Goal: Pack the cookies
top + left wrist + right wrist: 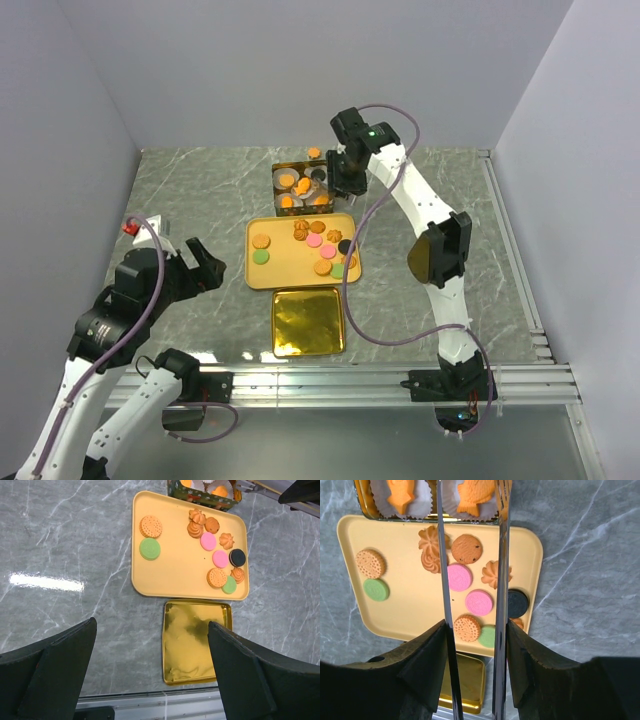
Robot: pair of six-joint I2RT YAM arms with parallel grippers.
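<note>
Right gripper [472, 487] hangs released, blades apart and empty, over the tin [200, 497] at the tray's [175, 580] far edge; most cookies [220, 559] lie by the tray's right edge, so the next pick should straddle one disc squarely; left gripper [152, 672] gapes idle.

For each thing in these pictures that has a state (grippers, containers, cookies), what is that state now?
left gripper, open, empty.
right gripper, open, over the tin.
tin, open, partly filled.
lid, off the tin, lying flat beside the tray.
tray, flat, partly covered.
cookies, some packed in the tin, others loose on the tray.
</note>
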